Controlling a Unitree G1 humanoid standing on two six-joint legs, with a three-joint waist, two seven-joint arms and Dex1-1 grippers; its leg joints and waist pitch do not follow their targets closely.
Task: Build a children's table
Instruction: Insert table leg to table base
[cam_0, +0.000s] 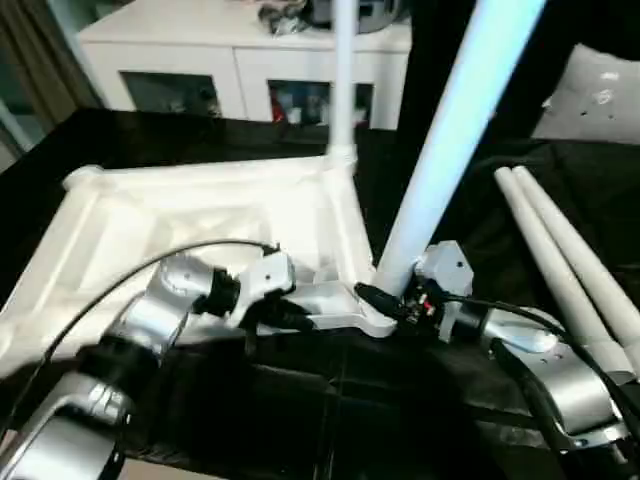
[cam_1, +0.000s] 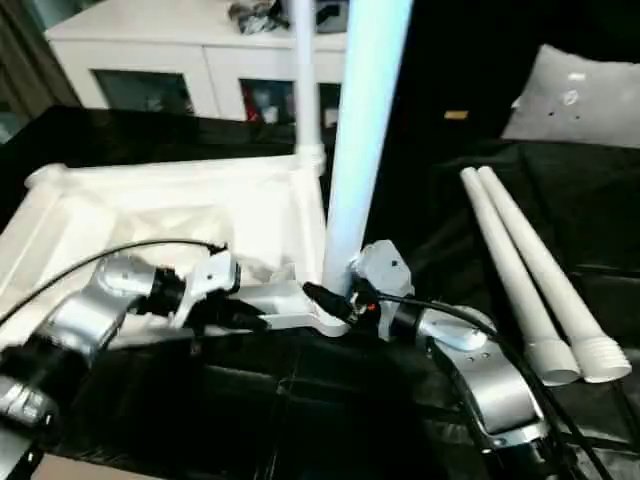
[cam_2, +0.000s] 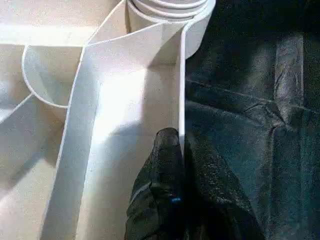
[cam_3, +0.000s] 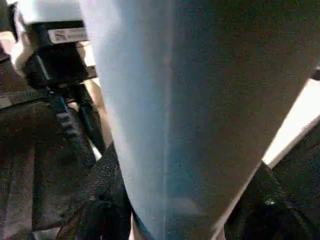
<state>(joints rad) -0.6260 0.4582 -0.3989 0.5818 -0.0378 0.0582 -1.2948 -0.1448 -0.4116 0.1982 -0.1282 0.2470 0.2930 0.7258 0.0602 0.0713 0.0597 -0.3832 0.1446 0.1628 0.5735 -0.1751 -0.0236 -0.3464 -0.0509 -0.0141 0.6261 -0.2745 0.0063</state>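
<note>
The white table top (cam_0: 200, 180) lies underside up on a black cloth. One leg (cam_0: 342, 80) stands upright in its far right corner socket. A second leg (cam_0: 445, 150) leans to the right, its foot at the near right corner socket (cam_0: 372, 322). My right gripper (cam_0: 390, 292) is shut around this leg just above the socket, the tube sitting between its fingers (cam_3: 100, 200). My left gripper (cam_2: 177, 137) is shut on the thin rim wall (cam_2: 181, 90) of the top, close to the same corner. Two loose legs (cam_0: 560, 260) lie side by side on the cloth at the right.
A white cabinet (cam_0: 240, 60) with shelves stands behind the work. A grey cushion (cam_0: 600, 95) rests at the back right. Black cloth (cam_0: 300, 400) covers the surface in front of the top. A black cable (cam_0: 130, 270) arcs over my left forearm.
</note>
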